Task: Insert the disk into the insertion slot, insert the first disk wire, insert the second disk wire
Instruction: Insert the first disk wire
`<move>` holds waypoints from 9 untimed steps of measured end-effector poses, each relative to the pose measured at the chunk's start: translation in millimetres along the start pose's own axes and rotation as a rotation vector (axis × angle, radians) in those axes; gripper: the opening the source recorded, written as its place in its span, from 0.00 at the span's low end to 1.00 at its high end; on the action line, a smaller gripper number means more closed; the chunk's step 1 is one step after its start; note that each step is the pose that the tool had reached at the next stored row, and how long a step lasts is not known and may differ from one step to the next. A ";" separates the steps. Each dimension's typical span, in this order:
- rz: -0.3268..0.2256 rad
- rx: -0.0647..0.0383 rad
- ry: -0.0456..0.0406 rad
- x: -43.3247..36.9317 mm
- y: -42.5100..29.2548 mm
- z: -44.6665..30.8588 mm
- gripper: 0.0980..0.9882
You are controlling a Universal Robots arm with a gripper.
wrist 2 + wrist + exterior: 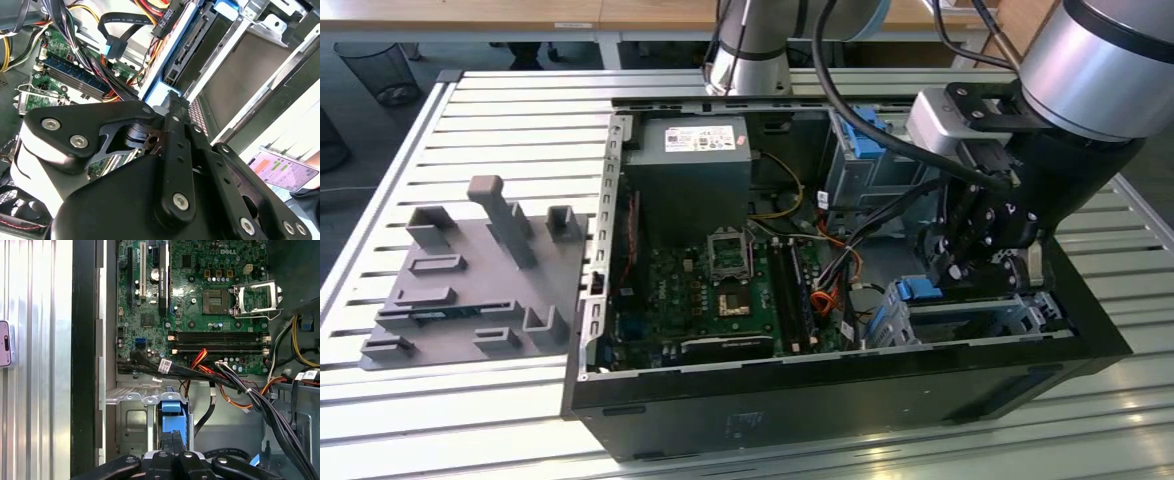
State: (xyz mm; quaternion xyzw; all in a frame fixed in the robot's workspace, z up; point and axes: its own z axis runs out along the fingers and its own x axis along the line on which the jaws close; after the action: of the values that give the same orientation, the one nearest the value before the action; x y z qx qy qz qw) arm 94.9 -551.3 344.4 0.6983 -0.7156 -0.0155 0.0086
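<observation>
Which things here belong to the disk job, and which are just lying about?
Job: gripper, disk in its blue carrier, insertion slot, black wire with blue plug.
Lying about: grey fixture plate, phone, mesh bin.

Setting: robotics test lab within an office room. Slatted aluminium bench (494, 110) carries an opened computer case (827, 410) and grey fixture block (467, 290); wooden desks (494, 14) and wire wastebasket (380, 70) behind.
</observation>
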 end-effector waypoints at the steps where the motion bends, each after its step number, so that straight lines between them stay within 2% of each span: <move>1: 0.000 0.000 -0.0001 0.0 -0.4 0.0 0.01; 9: 0.000 0.000 -0.0001 -0.1 -5.0 -0.1 0.01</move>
State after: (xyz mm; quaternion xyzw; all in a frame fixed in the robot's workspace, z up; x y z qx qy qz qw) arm 99.9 -551.4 344.3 0.6983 -0.7156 -0.0155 0.0086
